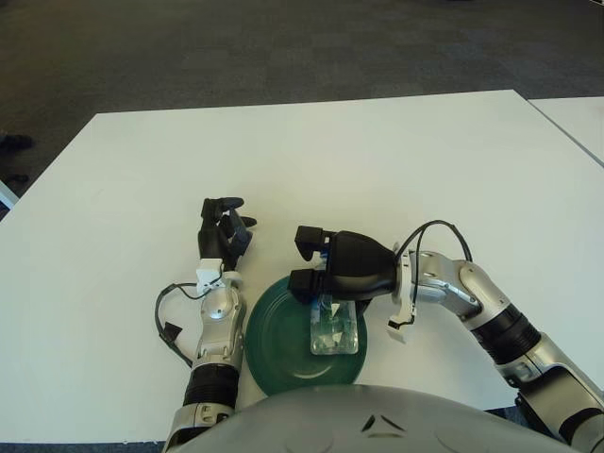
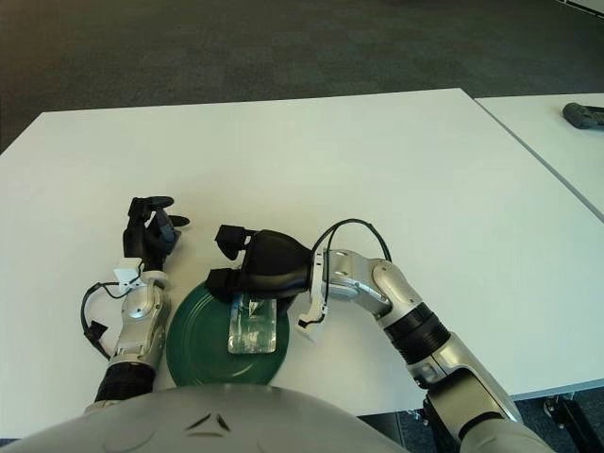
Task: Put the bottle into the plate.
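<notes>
A clear plastic bottle (image 1: 333, 330) lies on its side in the dark green plate (image 1: 274, 344) at the table's near edge. My right hand (image 1: 304, 262) is over the bottle's far end and the plate's far rim. Its black fingers (image 1: 309, 238) are closed on the bottle. The bottle's top end is hidden under that hand. My left hand (image 1: 225, 226) shows just left of the plate, fingers relaxed and holding nothing.
The white table (image 1: 377, 160) stretches far and to both sides of the plate. A second white table (image 2: 566, 142) stands to the right with a dark object (image 2: 585, 115) on it. Loose cables (image 1: 172, 321) hang at both wrists.
</notes>
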You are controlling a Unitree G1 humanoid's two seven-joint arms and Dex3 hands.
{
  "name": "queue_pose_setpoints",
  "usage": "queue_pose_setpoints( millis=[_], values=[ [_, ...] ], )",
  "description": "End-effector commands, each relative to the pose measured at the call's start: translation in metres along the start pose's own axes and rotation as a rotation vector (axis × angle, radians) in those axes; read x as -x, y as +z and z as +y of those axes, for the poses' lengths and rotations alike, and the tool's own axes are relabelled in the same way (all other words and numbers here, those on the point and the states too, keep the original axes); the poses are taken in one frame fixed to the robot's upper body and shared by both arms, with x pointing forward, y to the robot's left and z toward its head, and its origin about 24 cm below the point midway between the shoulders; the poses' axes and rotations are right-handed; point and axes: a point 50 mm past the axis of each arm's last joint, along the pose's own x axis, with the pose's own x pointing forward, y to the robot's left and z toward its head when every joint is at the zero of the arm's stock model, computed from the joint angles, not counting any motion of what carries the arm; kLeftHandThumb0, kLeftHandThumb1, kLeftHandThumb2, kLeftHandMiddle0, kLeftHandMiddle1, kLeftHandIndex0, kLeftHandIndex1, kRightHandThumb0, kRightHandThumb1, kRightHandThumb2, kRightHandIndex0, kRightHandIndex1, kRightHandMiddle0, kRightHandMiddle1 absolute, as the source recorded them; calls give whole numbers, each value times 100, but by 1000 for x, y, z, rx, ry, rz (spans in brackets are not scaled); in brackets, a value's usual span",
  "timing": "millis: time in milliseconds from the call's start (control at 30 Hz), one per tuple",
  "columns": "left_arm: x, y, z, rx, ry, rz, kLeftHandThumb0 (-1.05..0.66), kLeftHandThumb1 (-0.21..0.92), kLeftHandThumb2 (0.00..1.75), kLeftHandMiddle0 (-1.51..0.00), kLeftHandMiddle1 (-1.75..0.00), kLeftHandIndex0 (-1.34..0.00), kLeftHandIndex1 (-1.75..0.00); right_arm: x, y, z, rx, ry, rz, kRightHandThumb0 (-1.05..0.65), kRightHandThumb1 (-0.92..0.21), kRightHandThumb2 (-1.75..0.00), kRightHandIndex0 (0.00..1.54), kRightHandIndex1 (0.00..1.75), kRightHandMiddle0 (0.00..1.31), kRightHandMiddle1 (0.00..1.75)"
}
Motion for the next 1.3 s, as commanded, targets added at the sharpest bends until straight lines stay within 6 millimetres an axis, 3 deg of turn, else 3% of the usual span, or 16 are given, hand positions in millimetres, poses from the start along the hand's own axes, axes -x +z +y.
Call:
queue_pose_setpoints(
  millis=[0, 1267],
  values=[
    [2, 1, -3, 7, 9, 5, -63, 92, 91, -67, -151, -39, -165, -5, -2, -7, 30, -38, -24, -50, -26, -138, 123, 175, 66, 175],
    [-1, 10, -23, 39, -9, -23, -64, 92, 89, -61, -156, -34, -165, 3, 3, 7, -25, -2, -70, -46, -38, -122, 114, 175, 56, 173]
  ],
)
